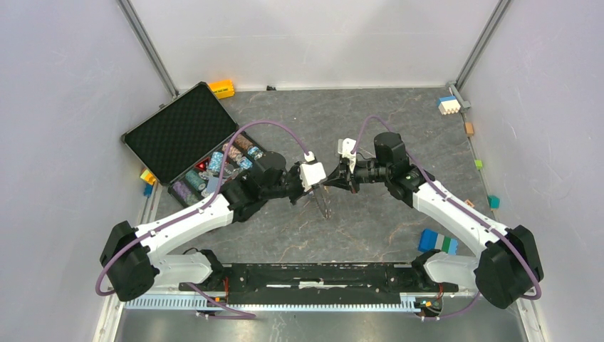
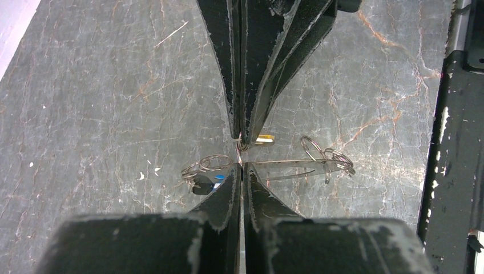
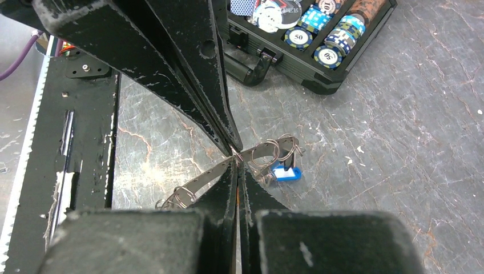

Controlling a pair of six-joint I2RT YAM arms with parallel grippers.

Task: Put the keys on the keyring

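Left gripper [image 1: 320, 187] and right gripper [image 1: 333, 182], both closed, meet tip to tip.

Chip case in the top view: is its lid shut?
No, the case lies open, its foam-lined lid laid back and rows of chips showing.

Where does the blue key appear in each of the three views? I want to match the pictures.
Left wrist: the blue key shows just left of centre, beside the tips of the left gripper.
Right wrist: the blue key shows just right of centre, next to the keyring.
Top external: too small to make out.
Shared landmark: the spot where the left gripper and the right gripper meet tip to tip, at the keyring.
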